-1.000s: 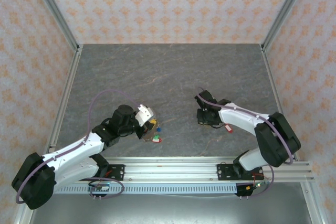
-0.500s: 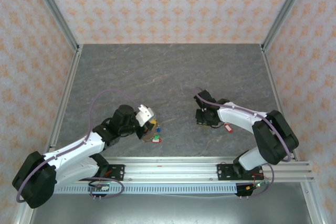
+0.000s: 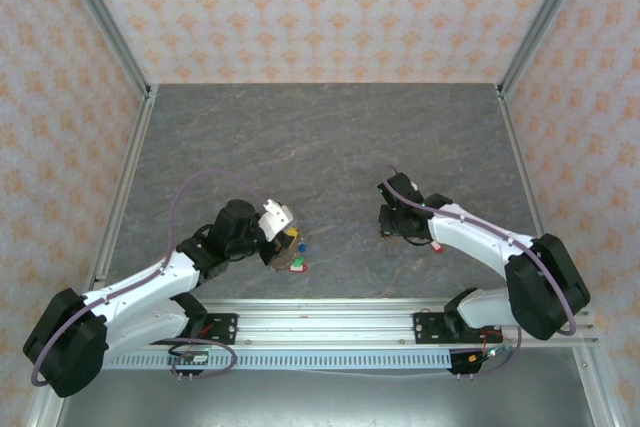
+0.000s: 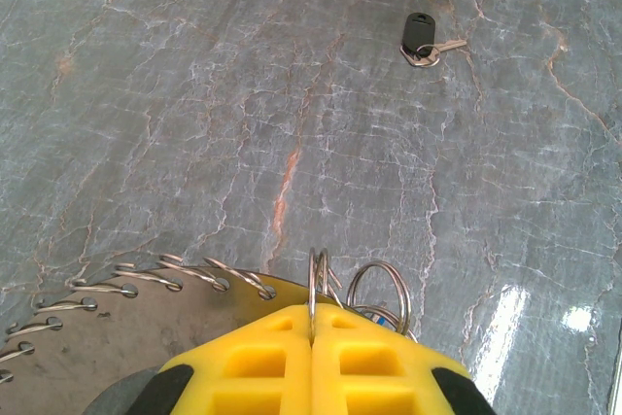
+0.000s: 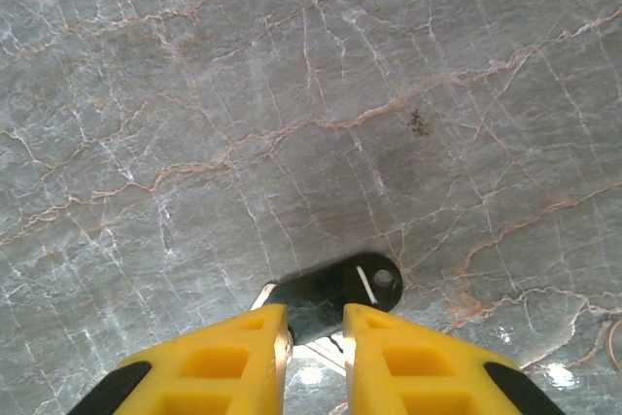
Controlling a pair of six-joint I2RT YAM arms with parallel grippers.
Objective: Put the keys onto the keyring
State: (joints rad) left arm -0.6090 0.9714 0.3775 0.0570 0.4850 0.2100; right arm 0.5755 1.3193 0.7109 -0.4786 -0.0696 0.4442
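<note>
Alignment before the pick: we see the right gripper (image 5: 316, 337), jaws narrowly parted and empty, over the black key (image 5: 335, 289). The key lies flat on the table (image 5: 292, 94), near end under the gap, long axis slanting ahead and rightward of that gripper. Well apart from it, the left gripper (image 4: 311, 332) is clamped on a thin wire loop (image 4: 313, 279) beside the ribbed keyring (image 4: 146, 279).
</note>
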